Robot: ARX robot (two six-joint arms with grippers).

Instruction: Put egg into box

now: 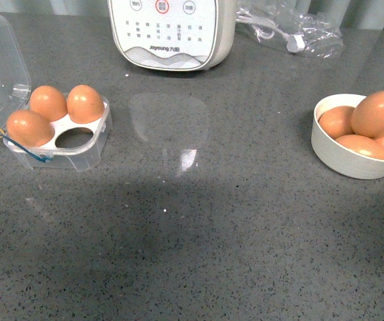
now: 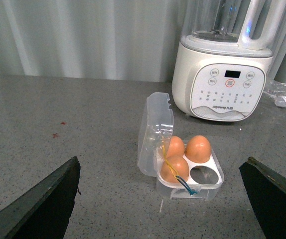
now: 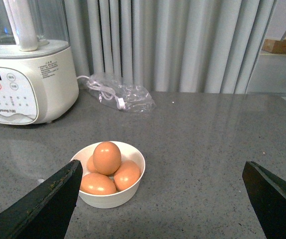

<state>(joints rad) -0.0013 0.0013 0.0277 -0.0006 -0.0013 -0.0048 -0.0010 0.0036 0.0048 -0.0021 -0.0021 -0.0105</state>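
Over table (image 2: 58, 104), left pincer (image 2: 161, 160), right pincer (image 3: 161, 163) — gaping

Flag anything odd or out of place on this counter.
Nothing spilled or broken. Two small reddish specks stain the counter away from the box, and its yellow and blue bands trail loose across one egg.

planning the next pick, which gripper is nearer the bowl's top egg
Right. The right gripper hangs open facing the egg in the bowl; the left gripper faces the box instead.
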